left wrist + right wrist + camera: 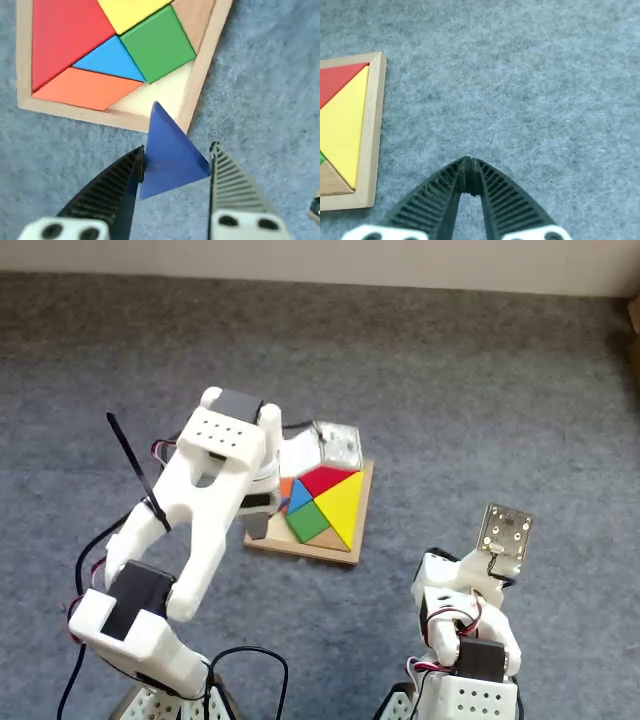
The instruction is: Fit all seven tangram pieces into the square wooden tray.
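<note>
The dark blue triangle [170, 165] is gripped across two of its edges by the left tool [177, 149], whose two ribbed fingers [227, 180] stand well apart with the piece between them. The triangle's free point lies over the rim of the square wooden tray [75, 111], at the tray corner where a pale, bare patch of floor [160, 95] is uncovered. I cannot tell whether the point touches the rim or hangs above it.

Six pieces lie flat inside the tray:
- The orange parallelogram [87, 89] runs along the rim next to the bare patch.
- The light blue triangle [110, 61] sits just inward of the orange piece, toward the tray's middle.
- The green square [157, 42] borders the bare patch on its other side and touches the light blue triangle.
- The large red triangle [65, 40] fills the tray side beyond the orange piece.
- The large yellow triangle [132, 12] meets the red one across the middle of the tray.
- A brown triangle [192, 17] lies against the rim beside the green square.

The tray rests on a grey, carpet-like surface [480, 390]. The left arm [200, 510] leans over the tray's edge on the orange side. The right tool [469, 172] has its fingers pressed together with nothing between them. It hangs over the grey surface off the tray's yellow side, apart from the rim. The right arm [465, 620] is folded up well apart from the tray.
</note>
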You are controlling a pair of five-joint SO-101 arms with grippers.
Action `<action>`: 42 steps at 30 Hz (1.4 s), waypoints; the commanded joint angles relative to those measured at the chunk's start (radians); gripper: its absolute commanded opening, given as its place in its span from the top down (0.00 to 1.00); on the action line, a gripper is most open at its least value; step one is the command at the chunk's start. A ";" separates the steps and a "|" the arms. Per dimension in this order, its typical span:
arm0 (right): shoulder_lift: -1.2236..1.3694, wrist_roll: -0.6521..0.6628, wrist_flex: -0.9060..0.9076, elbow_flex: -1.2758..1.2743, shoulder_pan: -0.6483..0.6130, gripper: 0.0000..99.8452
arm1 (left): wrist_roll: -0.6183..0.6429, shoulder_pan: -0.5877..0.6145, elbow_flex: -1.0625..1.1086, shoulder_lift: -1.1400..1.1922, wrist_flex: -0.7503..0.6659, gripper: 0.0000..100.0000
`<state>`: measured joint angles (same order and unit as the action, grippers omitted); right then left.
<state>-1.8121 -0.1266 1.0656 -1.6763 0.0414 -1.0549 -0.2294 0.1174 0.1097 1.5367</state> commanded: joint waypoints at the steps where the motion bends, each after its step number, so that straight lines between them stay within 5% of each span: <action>1: -0.005 0.008 -0.036 -0.143 0.008 0.99 | -0.178 -0.016 0.004 -0.048 -0.029 0.85; 10: -0.005 0.008 -0.042 -0.143 0.008 0.99 | -0.417 -0.058 0.185 -0.050 -0.227 0.85; 18: -0.005 0.008 -0.042 -0.143 0.008 0.99 | -0.417 -0.082 0.248 -0.050 -0.356 0.73; 25: -0.005 0.008 -0.042 -0.143 0.008 0.99 | -0.414 -0.090 0.243 -0.061 -0.373 0.73; 35: -0.005 0.008 -0.042 -0.143 0.010 0.99 | -0.112 -0.005 0.137 -0.257 -0.367 0.77; 42: -0.005 0.008 -0.042 -0.143 0.010 0.99 | 0.069 0.114 0.302 -0.467 -0.367 0.84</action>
<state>-1.8121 -0.1266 1.0656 -1.6763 0.0414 -1.0764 -0.1757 0.3475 -0.2279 1.1745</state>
